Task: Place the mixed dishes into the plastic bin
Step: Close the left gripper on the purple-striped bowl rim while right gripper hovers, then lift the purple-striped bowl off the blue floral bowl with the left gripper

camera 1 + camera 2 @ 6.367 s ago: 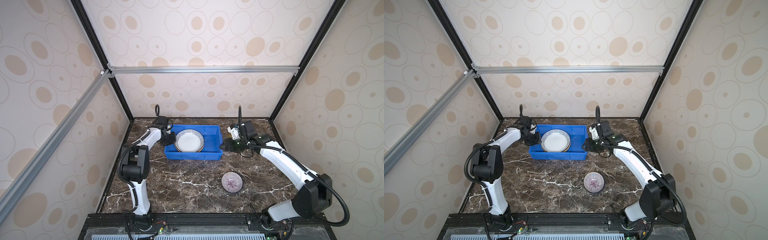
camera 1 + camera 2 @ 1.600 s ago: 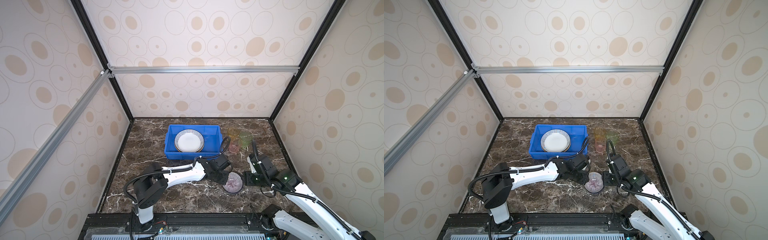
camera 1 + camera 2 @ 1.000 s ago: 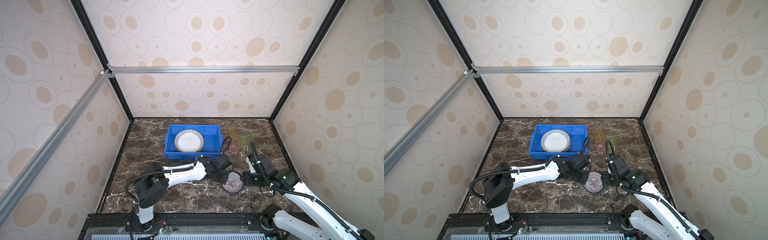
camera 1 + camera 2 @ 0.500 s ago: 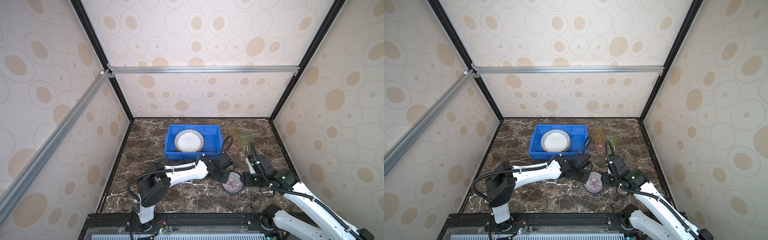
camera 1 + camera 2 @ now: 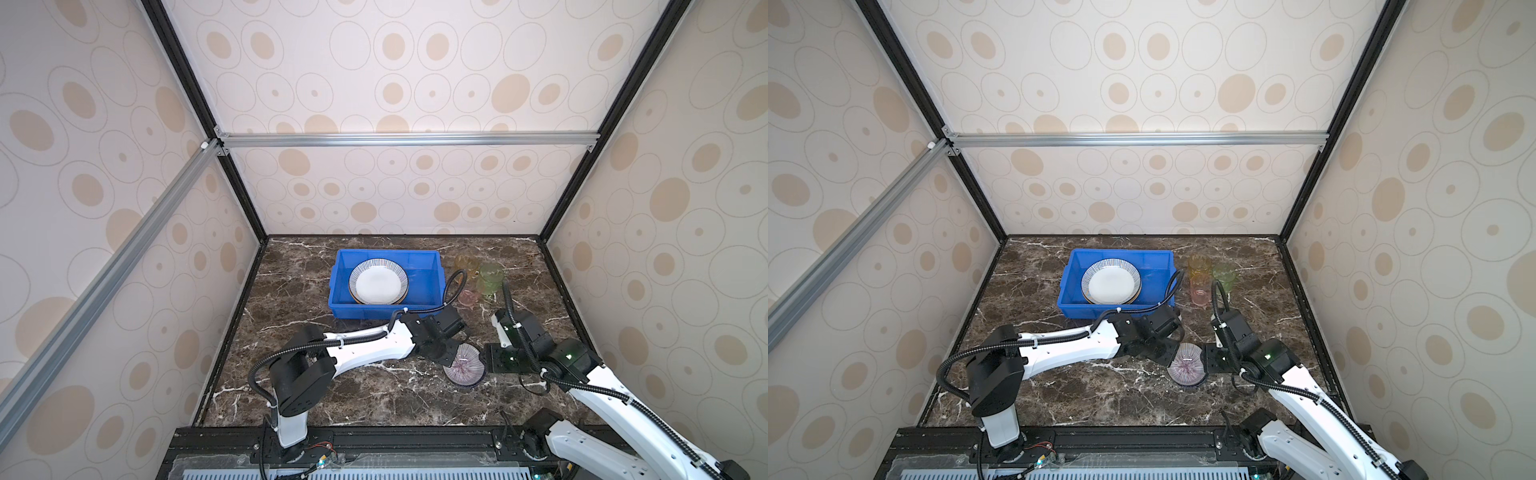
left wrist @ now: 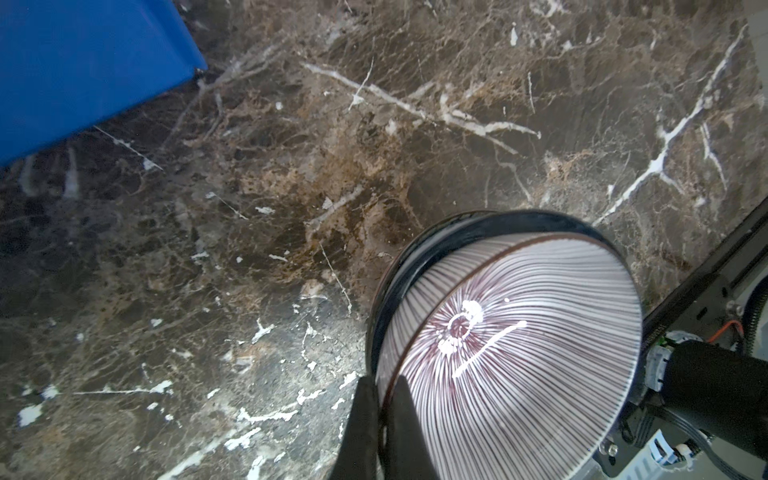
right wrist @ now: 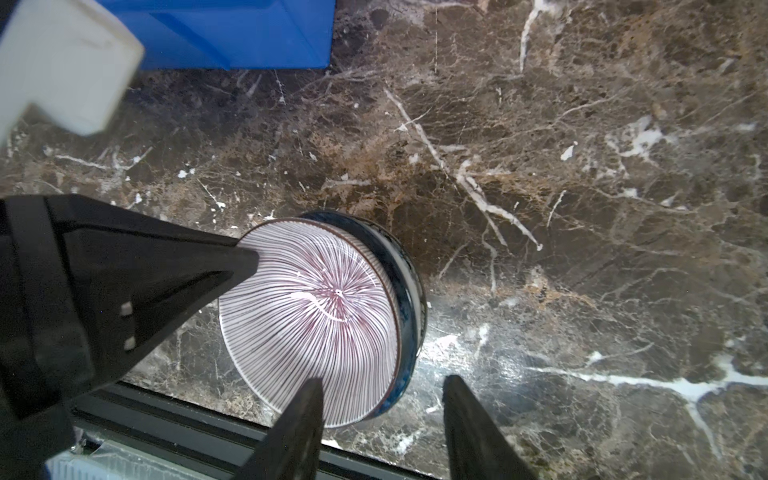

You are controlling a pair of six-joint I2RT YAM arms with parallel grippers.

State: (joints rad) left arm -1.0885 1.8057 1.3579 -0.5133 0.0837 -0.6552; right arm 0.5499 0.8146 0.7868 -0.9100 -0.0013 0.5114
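Note:
A purple-rayed bowl sits tilted inside a dark blue bowl on the marble at front centre. My left gripper is shut on the purple bowl's rim, one finger inside and one outside. My right gripper stands open at the bowls' right side. One of its fingers is over the purple bowl and the other is outside the blue bowl. The blue plastic bin behind holds a striped-rim plate.
Yellow, green and pink tumblers stand close together right of the bin. The left arm's cable loops up near the pink one. The black front rail runs just beside the bowls. Walls enclose the marble top.
My left gripper's jaws have closed onto the purple-rayed bowl's rim. The right arm and its open gripper have moved from beside the bin to the bowls.

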